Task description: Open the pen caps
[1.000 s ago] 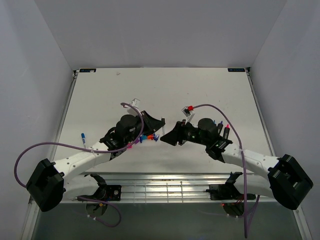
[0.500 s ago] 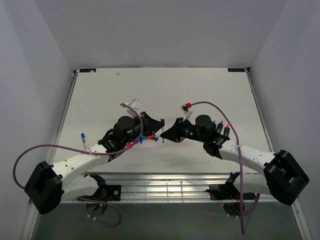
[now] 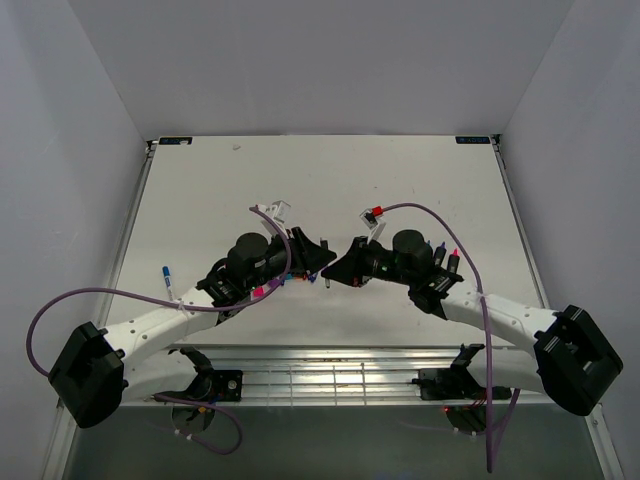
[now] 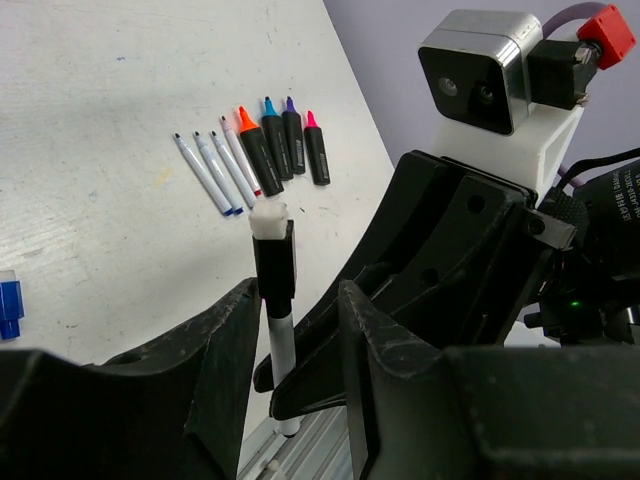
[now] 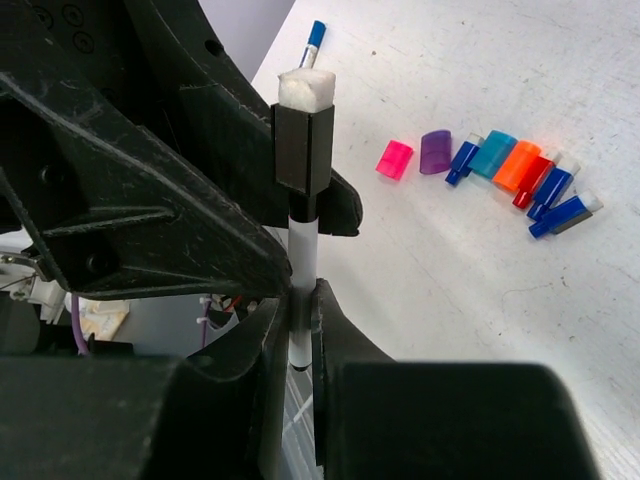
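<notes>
Holding one pen upright between my arms, I have my right gripper (image 5: 300,300) pressed together on the thin white barrel (image 5: 303,240) at the bottom centre of the right wrist view. That leaves the black cap (image 5: 304,148) standing free above it. My left gripper (image 4: 297,315) is spread, one finger on either side of the pen around the cap's lower end, in the lower middle of the left wrist view. I cannot tell whether either finger touches it. I judge the barrel is clamped low so the left fingers can close on the cap and pull. Loose caps (image 5: 488,155) lie clustered at that view's right. Uncapped highlighters (image 4: 285,140) lie in a row at the left wrist view's upper centre, close together on the table (image 4: 90,120).
</notes>
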You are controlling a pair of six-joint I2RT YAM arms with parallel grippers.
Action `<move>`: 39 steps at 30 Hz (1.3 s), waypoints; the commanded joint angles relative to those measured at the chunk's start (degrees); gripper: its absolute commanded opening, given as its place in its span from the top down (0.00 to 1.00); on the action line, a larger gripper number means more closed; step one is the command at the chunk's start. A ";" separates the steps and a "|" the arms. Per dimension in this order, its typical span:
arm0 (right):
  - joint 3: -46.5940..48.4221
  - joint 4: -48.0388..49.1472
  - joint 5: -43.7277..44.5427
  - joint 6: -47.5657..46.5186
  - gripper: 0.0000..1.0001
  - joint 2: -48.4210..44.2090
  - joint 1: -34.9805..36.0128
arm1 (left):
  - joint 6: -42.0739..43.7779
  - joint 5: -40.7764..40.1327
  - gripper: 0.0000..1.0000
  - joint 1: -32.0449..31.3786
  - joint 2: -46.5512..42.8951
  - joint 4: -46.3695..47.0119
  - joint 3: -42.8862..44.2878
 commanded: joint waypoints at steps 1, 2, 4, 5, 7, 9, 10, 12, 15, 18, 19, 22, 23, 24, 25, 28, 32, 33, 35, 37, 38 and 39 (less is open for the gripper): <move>1.02 0.87 -1.86 0.78 0.92 -1.61 0.29 | 1.63 0.63 0.53 -0.25 -1.15 1.22 0.92; 0.84 1.05 -2.39 0.96 0.92 -1.61 0.29 | 1.63 0.36 0.53 -0.33 -1.23 1.22 0.83; 0.40 1.22 -2.48 1.31 0.92 -1.96 0.29 | 2.16 -0.16 0.54 -0.25 -1.67 1.13 0.66; 0.23 1.23 -2.65 1.40 0.92 -2.13 0.29 | 2.33 -0.43 0.54 -0.25 -1.76 1.13 0.74; -0.12 1.31 -2.74 1.66 0.92 -2.48 0.29 | 2.68 -0.96 0.54 -0.25 -2.11 1.13 0.65; -0.65 1.31 -2.83 1.93 0.92 -2.57 0.46 | 2.86 -1.31 0.54 -0.25 -2.20 0.95 0.74; -0.91 1.31 -2.83 2.02 0.92 -2.75 0.46 | 3.03 -1.57 0.54 -0.33 -2.29 0.87 0.92; -1.44 1.49 -2.83 2.10 0.92 -2.84 0.46 | 3.04 -1.84 0.54 -0.25 -2.29 0.60 1.18; -2.41 1.75 -2.92 2.28 0.92 -3.01 0.55 | 3.04 -2.54 0.54 -0.16 -2.03 -0.19 1.88; -3.55 2.10 -2.92 2.37 0.92 -3.10 0.64 | 2.95 -2.71 0.53 0.02 -1.94 -0.72 2.50; -3.82 2.28 -2.83 2.46 0.92 -3.10 0.64 | 2.77 -2.71 0.53 0.10 -1.76 -0.89 2.59; -4.26 3.07 -2.83 2.55 0.92 -2.84 0.64 | 2.25 -1.93 0.55 0.19 -1.15 -0.89 2.76; -4.17 3.16 -2.92 2.54 0.92 -2.84 0.64 | 2.16 -1.31 0.56 0.19 -0.97 -0.89 2.85; -4.00 3.16 -3.01 2.37 0.92 -2.67 0.64 | 2.07 -1.05 0.59 0.19 -0.54 -0.81 2.94; -3.38 2.90 -3.01 2.19 0.92 -2.58 0.64 | 1.90 -0.87 0.60 0.19 -0.44 -0.81 2.94; -2.41 2.11 -2.74 1.49 0.92 -2.57 0.64 | 1.54 -0.43 0.60 0.19 0.08 -0.81 2.85; -1.80 1.93 -2.65 1.14 0.92 -2.23 0.64 | 1.63 -0.08 0.58 0.19 0.26 -0.72 2.59; -1.71 1.93 -2.74 0.96 0.92 -2.05 0.64 | 1.63 0.01 0.58 0.19 0.35 -0.80 2.59; -1.80 2.10 -2.74 0.96 0.92 -1.79 0.64 | 1.63 0.36 0.57 0.19 0.61 -0.81 2.67; -1.71 2.28 -2.92 0.96 0.92 -1.52 0.64 | 1.63 0.54 0.55 0.28 0.79 -0.89 2.59; -1.71 2.28 -3.01 0.88 0.92 -1.52 0.73 | 1.46 0.28 0.54 0.28 1.13 -0.89 2.41; -1.71 2.28 -3.01 0.79 0.92 -1.52 0.64 | 1.11 0.01 0.54 0.37 1.23 -0.98 2.41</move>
